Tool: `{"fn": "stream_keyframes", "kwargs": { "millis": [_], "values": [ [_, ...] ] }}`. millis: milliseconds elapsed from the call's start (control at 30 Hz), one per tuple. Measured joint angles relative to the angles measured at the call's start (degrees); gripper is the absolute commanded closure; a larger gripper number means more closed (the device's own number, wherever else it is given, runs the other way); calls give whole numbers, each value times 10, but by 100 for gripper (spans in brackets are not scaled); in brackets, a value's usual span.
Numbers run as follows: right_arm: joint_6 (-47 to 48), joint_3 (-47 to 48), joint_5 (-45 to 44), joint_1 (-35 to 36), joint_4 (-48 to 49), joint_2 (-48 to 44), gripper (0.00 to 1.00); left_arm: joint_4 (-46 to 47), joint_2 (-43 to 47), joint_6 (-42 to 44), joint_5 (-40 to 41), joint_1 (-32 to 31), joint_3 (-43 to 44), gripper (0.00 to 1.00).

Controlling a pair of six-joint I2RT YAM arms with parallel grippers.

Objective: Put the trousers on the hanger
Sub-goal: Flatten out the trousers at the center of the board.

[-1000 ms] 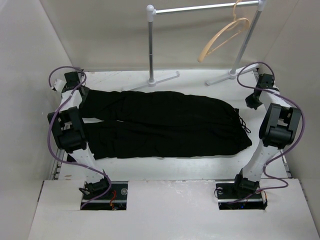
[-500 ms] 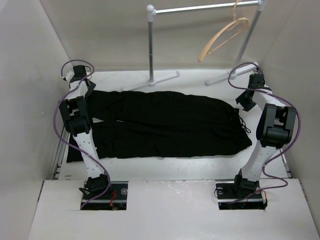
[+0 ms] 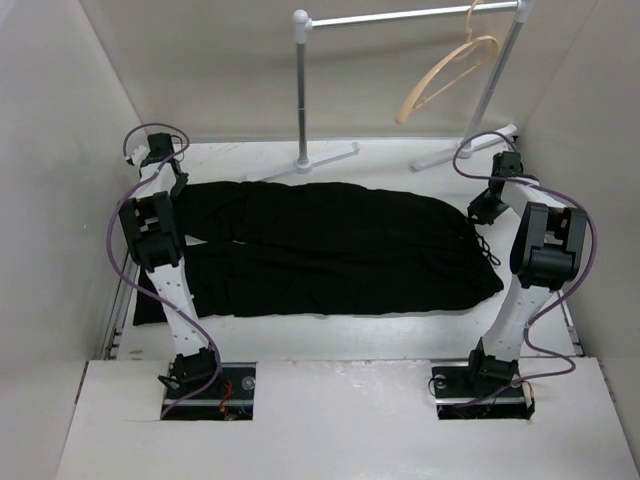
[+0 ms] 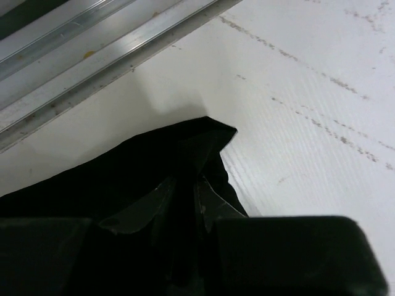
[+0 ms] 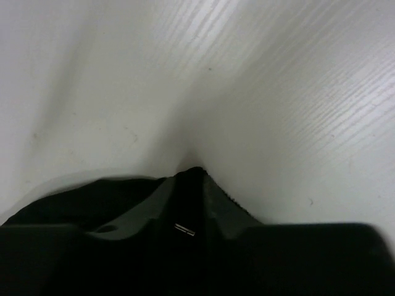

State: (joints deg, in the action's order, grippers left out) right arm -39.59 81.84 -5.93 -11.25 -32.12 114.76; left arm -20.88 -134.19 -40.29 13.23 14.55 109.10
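Observation:
The black trousers [image 3: 330, 250] lie flat across the white table, legs to the left and waist to the right. The tan hanger [image 3: 447, 72] hangs by its hook on the rail at the back right, apart from both arms. My left gripper [image 3: 170, 182] is at the far left corner of the cloth. In the left wrist view it [image 4: 187, 185] is shut on a peak of the trousers [image 4: 123, 166]. My right gripper [image 3: 482, 208] is at the far right waist corner. In the right wrist view it [image 5: 188, 182] is shut on the trousers' edge [image 5: 92, 197].
A silver rail [image 3: 400, 17] on two posts with white feet [image 3: 325, 157] stands along the back. White walls close in left, right and behind. An aluminium track [image 4: 92, 49] runs along the table's left edge. A drawstring [image 3: 488, 250] trails from the waist.
Both arms have reached down to the trousers' far corners. The left gripper moved down, the right gripper down and left onto the waist. The cloth lies as before.

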Motion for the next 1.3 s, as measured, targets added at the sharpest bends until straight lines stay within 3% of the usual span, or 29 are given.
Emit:
{"fn": "stream_keyframes", "kwargs": {
  "millis": [67, 167, 567, 1033, 1100, 1233, 1300],
  "values": [
    [-6, 4, 10, -3, 0, 1, 91, 6, 0, -1, 3, 2, -7, 90],
    [-13, 5, 14, -5, 0, 1, 97, 15, 0, -2, 5, 3, -11, 92],
    [-20, 24, -7, -41, 6, -21, 98, 52, 38, -13, 7, 5, -61, 95],
    [-11, 110, -7, -47, 25, 53, 96, 90, 19, -35, 10, -5, -13, 92],
    [-11, 110, -7, -46, 25, 53, 91, 104, 12, -35, 12, -7, -12, 80],
    [-12, 110, -27, -45, 26, 51, 48, 123, 5, -30, 18, -5, -14, 47],
    [-8, 101, -38, -44, 29, 39, 37, 139, 13, -31, 20, -2, -30, 37]
  ]
}}
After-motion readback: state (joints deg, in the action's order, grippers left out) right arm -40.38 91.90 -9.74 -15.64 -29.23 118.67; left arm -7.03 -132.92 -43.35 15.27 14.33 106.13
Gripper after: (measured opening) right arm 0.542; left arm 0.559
